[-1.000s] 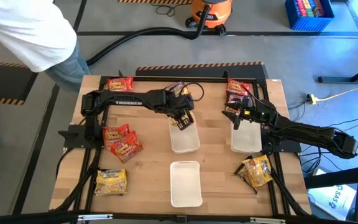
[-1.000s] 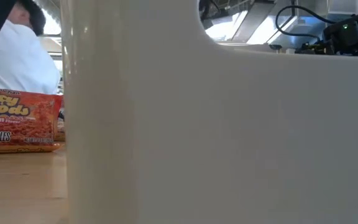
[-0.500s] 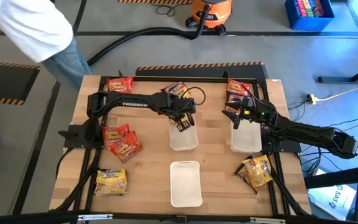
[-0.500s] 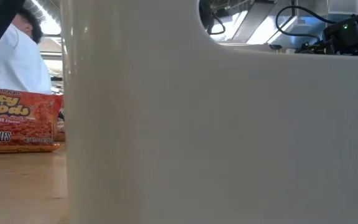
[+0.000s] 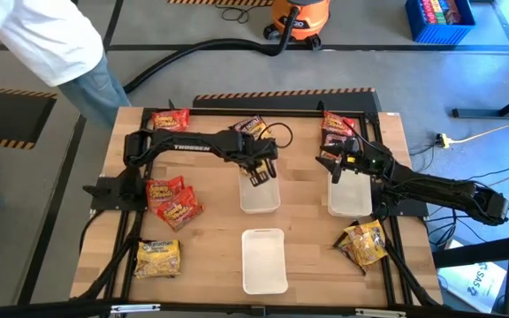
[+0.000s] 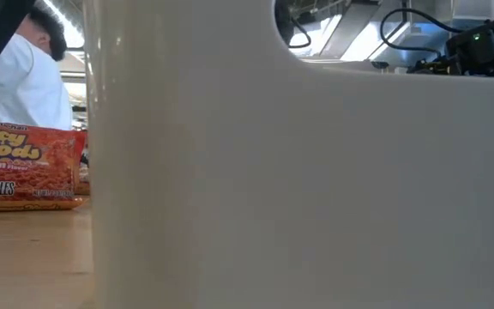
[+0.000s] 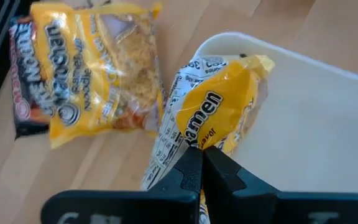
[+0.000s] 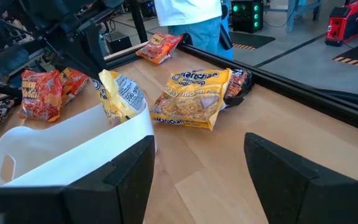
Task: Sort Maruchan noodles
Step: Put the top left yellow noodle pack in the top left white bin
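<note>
- Holding a yellow ramen packet (image 7: pixel 219 112) pinched by one edge, the left pincer (image 5: pixel 256 173) hangs over the far end of the middle white tray (image 5: pixel 261 196), fingers clamped tight on the crinkly plastic. My guess is it's gripped by the edge so the packet dangles and can just fall in when let go.
- Left wrist view shows the packet partly over that tray's rim, so I'd say the drop is close but not quite lined up.
- Right beyond the tray on the worktop (image 5: pixel 210 238) lies another yellow packet (image 7: pixel 98 74) overlapping a dark maroon one (image 7: pixel 23 81). Looks like that's the pile being worked through.
- Right pincer (image 5: pixel 336 164) sits at the far end of the right white tray (image 5: pixel 350 198), fingers spread fairly wide with nothing between them. It's probably parked near the red and dark packets (image 5: pixel 336 128) at that corner, ready for its own pick.
- Rest of the noodles are scattered: a red packet (image 5: pixel 170 118) at the far left, a bunch of red ones (image 5: pixel 171 198) mid-left, a yellow one (image 5: pixel 159 258) near left, and a crumpled yellow one (image 5: pixel 364 243) near right.
- Third tray (image 5: pixel 264 260) sits near the front, nothing visible in it. Three trays and three colours, so I figure one tray per kind.
- Low view is almost entirely blocked by a tray wall, only a red packet (image 6: pixel 26 167) peeks out.
- A person (image 5: pixel 47 40) in white stands off the far left corner, not touching anything.
</note>
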Controlling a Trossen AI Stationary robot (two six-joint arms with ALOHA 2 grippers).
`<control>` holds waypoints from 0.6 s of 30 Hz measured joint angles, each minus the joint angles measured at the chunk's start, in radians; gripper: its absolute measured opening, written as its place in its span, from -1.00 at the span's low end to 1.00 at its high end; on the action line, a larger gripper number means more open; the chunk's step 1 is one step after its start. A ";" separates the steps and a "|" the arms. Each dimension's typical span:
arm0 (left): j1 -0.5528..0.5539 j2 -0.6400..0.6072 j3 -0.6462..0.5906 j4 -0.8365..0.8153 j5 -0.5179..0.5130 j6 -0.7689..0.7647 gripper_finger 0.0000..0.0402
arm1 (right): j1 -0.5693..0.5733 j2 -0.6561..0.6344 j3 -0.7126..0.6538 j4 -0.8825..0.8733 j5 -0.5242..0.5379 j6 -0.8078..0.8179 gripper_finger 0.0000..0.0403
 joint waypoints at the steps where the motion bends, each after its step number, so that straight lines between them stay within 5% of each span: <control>1: 0.001 0.005 0.000 0.006 0.012 0.002 -1.00 | 0.000 0.000 0.000 -0.001 0.000 0.000 0.15; 10: 0.003 0.004 0.000 0.024 0.007 0.017 -0.98 | 0.000 0.000 0.000 -0.001 0.000 0.000 0.15; 18: 0.003 0.004 0.000 0.041 -0.010 0.054 -0.61 | 0.000 0.000 0.000 -0.001 0.000 0.000 0.15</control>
